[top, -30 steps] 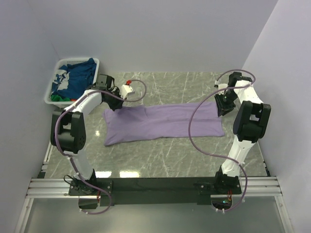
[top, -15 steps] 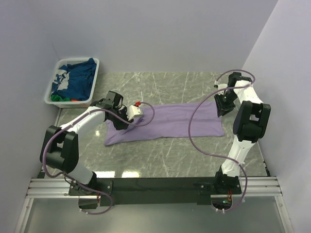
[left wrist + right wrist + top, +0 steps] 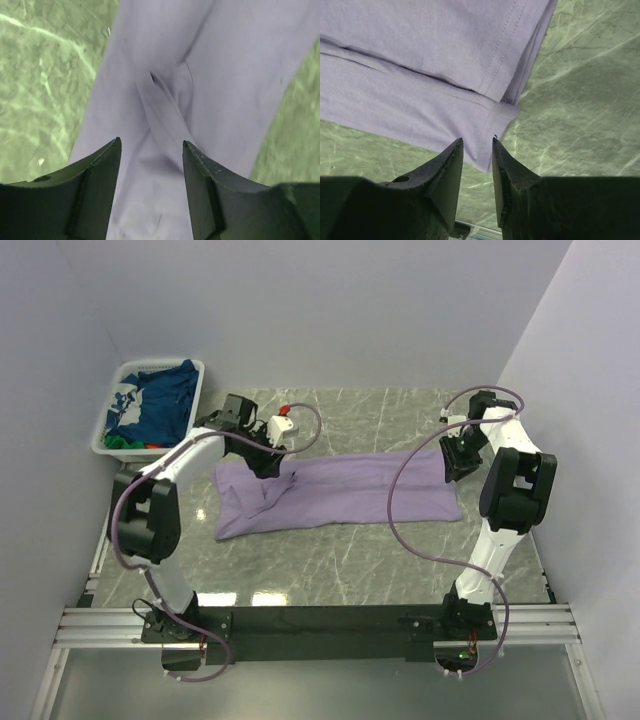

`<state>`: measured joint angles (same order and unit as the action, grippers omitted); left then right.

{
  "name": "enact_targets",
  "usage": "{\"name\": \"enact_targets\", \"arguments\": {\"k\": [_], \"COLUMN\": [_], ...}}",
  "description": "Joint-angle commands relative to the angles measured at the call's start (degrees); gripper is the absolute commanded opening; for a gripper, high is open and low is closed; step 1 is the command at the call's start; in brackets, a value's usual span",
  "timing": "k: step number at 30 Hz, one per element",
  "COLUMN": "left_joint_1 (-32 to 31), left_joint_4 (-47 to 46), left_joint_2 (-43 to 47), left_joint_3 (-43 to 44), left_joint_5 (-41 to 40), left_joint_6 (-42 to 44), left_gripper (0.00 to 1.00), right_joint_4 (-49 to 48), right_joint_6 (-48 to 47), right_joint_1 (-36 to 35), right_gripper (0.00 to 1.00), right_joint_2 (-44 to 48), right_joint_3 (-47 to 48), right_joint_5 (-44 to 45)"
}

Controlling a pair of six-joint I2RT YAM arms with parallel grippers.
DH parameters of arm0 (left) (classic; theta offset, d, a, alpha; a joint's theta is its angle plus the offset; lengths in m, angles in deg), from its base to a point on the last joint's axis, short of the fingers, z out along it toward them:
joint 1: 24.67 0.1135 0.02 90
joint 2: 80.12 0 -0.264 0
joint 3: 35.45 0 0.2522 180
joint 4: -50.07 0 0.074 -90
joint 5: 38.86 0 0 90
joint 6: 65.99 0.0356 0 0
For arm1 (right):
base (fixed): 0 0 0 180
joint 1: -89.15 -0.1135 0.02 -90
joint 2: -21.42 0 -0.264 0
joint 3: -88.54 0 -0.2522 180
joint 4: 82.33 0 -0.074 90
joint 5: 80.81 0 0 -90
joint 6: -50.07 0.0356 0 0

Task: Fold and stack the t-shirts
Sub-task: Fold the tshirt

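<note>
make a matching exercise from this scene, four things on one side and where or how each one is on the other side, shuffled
1. lavender t-shirt
2. navy t-shirt
3. white basket
4. left fingers

a. at the far left corner
b. open, above purple cloth
c. laid out lengthwise in the middle
d. piled inside the basket

Pairs: 1-c, 2-d, 3-a, 4-b
</note>
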<state>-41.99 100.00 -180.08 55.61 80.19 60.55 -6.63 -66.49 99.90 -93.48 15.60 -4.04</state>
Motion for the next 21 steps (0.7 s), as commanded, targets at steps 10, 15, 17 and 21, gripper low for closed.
{"name": "enact_targets", "arguments": {"k": [10,15,17,21], "left_joint_1": [-5.7,-7.46,-7.9,-7.99], "left_joint_4": [-9.61,-11.37,-12.16,-12.43], "left_joint_2": [-9.55,-10.95,-11.83,-13.59], "left_joint_3": [4.44,4.35,4.53,5.85], "left_joint_5": [-5.85,-9.1,-10.68,-12.53], "left_joint_6": [-14.9,-16.31,-16.93,-17.73], "left_gripper": [0.55,0.46,0.42,0.39], "right_joint_4": [-0.23,-0.41,-0.32,0.03], "right_joint_6": [1.61,1.61,1.52,1.34], "right_joint_1": [-0.46,-0.55,-0.46,-0.37], "right_gripper": [0.36,0.36,0.36,0.36], "right_joint_2": [-0.33,-0.51,-0.68,-0.69], "right_joint_3": [0.75,0.48,0.57,0.66], "right_joint_5": [-1.0,-0.92,-0.83,-0.83]}}
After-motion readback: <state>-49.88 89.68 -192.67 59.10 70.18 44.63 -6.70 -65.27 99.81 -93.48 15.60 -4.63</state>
